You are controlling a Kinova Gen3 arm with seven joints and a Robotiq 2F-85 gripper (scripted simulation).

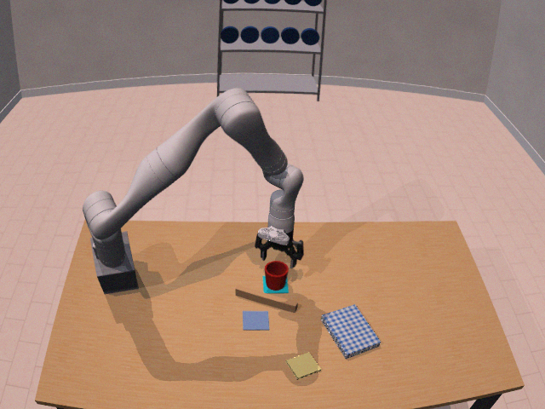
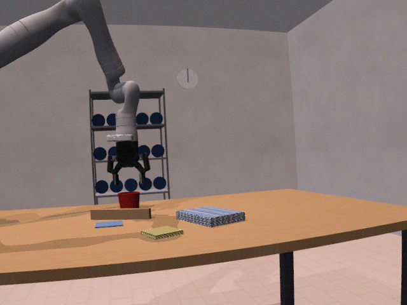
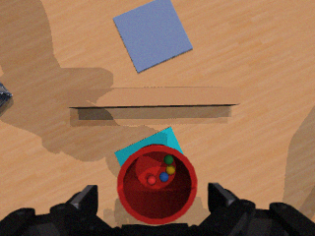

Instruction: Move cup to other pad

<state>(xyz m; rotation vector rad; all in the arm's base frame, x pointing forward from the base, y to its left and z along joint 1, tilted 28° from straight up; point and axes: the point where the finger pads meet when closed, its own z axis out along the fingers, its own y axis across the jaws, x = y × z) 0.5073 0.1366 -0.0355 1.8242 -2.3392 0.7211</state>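
The red cup (image 1: pixel 276 274) stands upright on the teal pad (image 1: pixel 276 286). In the wrist view the cup (image 3: pixel 157 184) holds several marbles (image 3: pixel 163 173) and covers most of the teal pad (image 3: pixel 150 146). My gripper (image 1: pixel 278 255) is open and hangs just above the cup's rim, touching nothing; it also shows in the exterior view (image 2: pixel 128 180) with fingertips above the cup (image 2: pixel 128 199). The blue pad (image 1: pixel 255 319) lies beyond the wooden rail (image 1: pixel 266 300), seen in the wrist view as a blue square (image 3: pixel 152 34) past the rail (image 3: pixel 153 104).
A blue checked block (image 1: pixel 351 331) lies at the right of the rail and a thin yellow block (image 1: pixel 303 365) near the table's front edge. The arm's base (image 1: pixel 111 264) stands at the table's left back. A shelf with dark discs (image 1: pixel 269 43) stands behind.
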